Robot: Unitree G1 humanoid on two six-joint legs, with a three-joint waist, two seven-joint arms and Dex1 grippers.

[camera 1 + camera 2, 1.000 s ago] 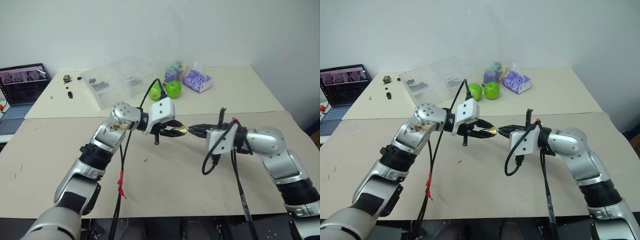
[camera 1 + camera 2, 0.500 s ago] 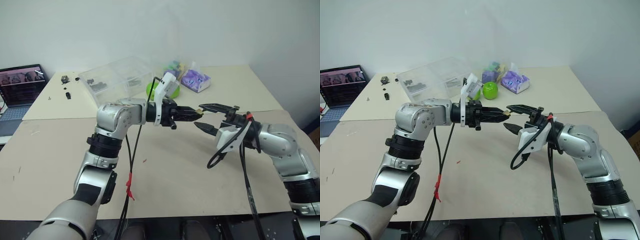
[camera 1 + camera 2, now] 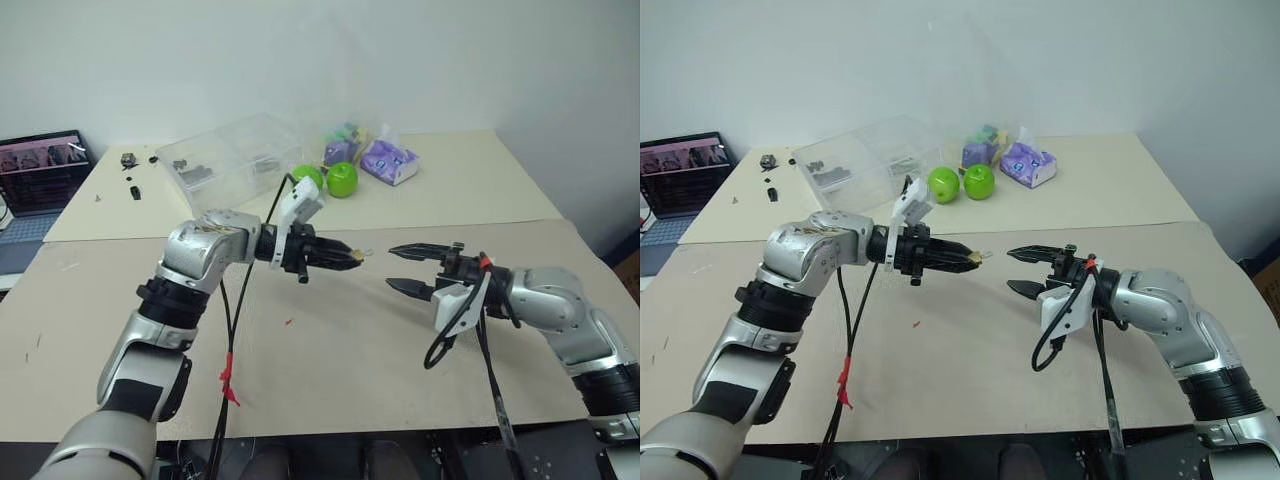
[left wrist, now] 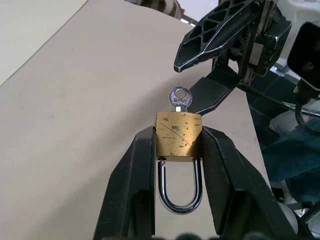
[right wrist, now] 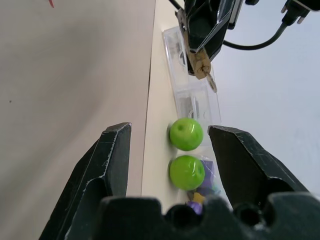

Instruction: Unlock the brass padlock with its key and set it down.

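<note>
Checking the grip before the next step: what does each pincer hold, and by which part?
The left pincer clamps the padlock by the sides of its brass body, key still in it. The right pincer is open, holding nothing.

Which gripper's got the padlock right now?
The left gripper: its jaws are clamped on the brass padlock, key sticking out of it. The right gripper is open, holds nothing and sits apart from the lock.

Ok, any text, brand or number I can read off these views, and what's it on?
No text reads clearly.
Brass padlock: scuffed face, no legible stamp.
Key head: engraving too small to read.
Laptop screen: content too small.
Purple packet: print too blurred.
</note>
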